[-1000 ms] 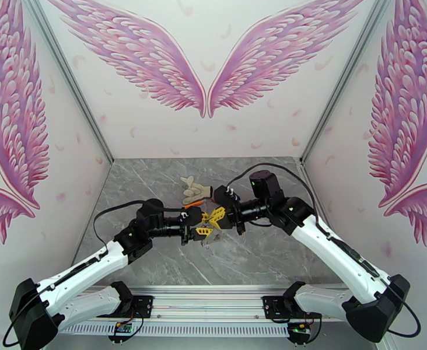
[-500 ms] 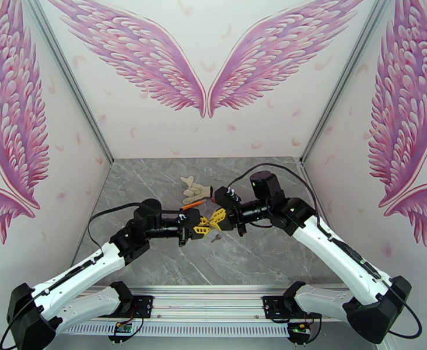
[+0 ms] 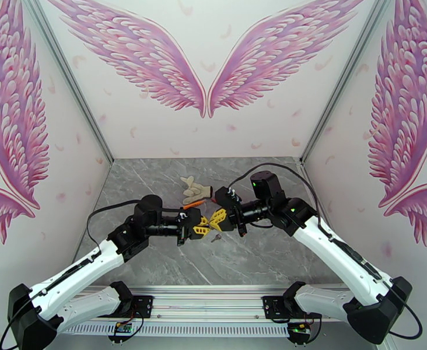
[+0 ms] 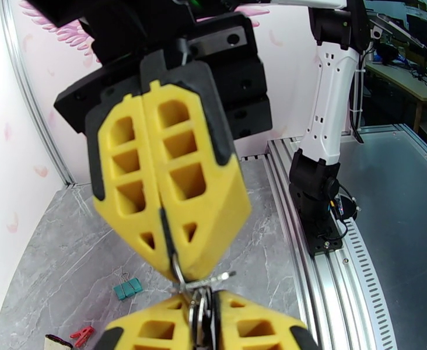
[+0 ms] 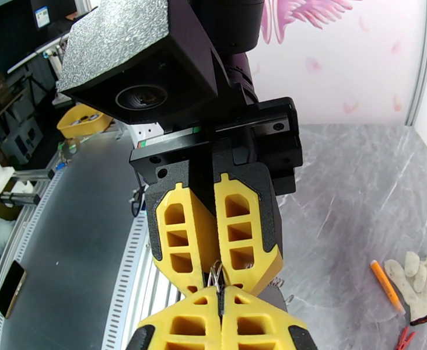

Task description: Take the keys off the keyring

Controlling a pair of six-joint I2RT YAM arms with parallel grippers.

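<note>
You have both grippers meeting tip to tip above the table (image 3: pixel 172 263). The left gripper (image 4: pixel 200 301) has its fingers pressed together on the keys (image 4: pixel 206 282), a small bunch of silver rings and metal pieces. The right gripper (image 4: pixel 175 265) is likewise pressed together, pinching one thin ring at the top of that bunch. The bunch is held clear of the table. Teal clips (image 4: pixel 127 289) and a red clip (image 4: pixel 82 333) lie on the marble below. An orange pen (image 5: pixel 387 285) lies beside a white glove (image 5: pixel 416 274).
</note>
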